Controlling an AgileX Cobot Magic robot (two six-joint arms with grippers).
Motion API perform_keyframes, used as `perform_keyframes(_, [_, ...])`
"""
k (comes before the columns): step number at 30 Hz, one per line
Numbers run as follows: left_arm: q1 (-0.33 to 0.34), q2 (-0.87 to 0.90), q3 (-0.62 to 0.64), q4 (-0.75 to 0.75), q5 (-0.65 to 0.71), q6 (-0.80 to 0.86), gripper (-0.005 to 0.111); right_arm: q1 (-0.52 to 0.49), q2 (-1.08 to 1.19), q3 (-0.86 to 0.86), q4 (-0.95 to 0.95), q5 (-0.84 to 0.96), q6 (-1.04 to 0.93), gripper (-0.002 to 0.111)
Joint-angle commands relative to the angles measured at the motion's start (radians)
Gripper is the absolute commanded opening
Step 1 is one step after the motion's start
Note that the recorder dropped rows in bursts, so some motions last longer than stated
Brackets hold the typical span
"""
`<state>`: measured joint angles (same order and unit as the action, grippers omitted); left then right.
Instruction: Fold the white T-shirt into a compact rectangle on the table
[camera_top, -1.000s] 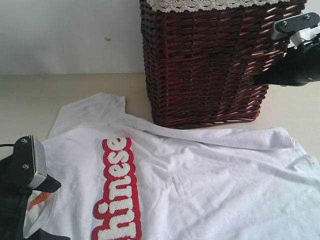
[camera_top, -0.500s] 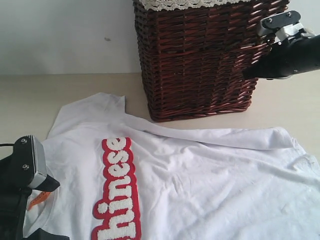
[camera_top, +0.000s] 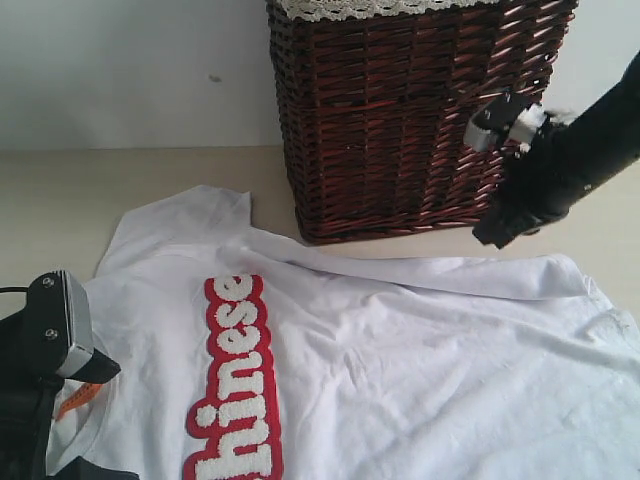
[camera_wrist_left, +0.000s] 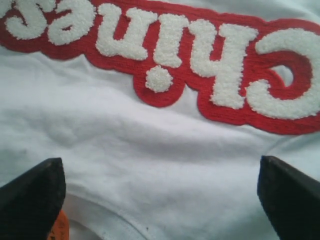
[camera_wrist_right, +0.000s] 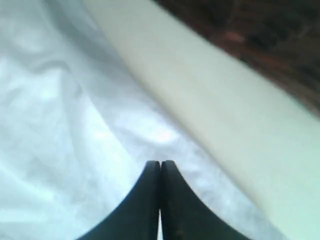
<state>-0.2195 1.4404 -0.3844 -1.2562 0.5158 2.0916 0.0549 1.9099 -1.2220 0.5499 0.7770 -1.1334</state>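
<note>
The white T-shirt (camera_top: 400, 350) lies spread flat on the beige table (camera_top: 90, 190), its red strip with fuzzy white letters (camera_top: 235, 370) running down the left part. My left gripper (camera_wrist_left: 160, 197) hovers open just over the collar area, fingers (camera_wrist_left: 35, 197) wide apart, the red lettering (camera_wrist_left: 165, 60) ahead and the orange neck tag (camera_wrist_left: 59, 229) by one finger. In the exterior view its wrist block (camera_top: 55, 330) and fingers show. My right gripper (camera_top: 492, 235) is shut and empty, pointing down at the shirt's far edge (camera_wrist_right: 150, 125) near the basket.
A dark brown wicker basket (camera_top: 400, 110) with a lace rim stands at the back, close behind the right arm. Bare table (camera_wrist_right: 225, 120) separates the shirt's edge from the basket. A pale wall rises behind.
The right arm swung down and leftward from beside the basket's upper corner toward the shirt's far edge. The basket shifted slightly left earlier. The left arm stayed still.
</note>
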Motion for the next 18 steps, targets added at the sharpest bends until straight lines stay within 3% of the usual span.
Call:
perform_keyframes(1, [-0.001,0.003,-0.003,-0.022,0.011,0.004,0.104,0.002,0.059,-0.002,-0.117,0.034,0.119,0.0])
perform_keyframes(12, [-0.001,0.003,-0.003,-0.031,0.013,0.004,0.104,0.002,0.194,-0.002,-0.194,-0.027,0.125,0.0])
perform_keyframes(18, [-0.001,0.003,-0.003,-0.03,0.009,0.004,0.104,0.002,0.222,-0.002,-0.449,-0.204,0.344,0.0])
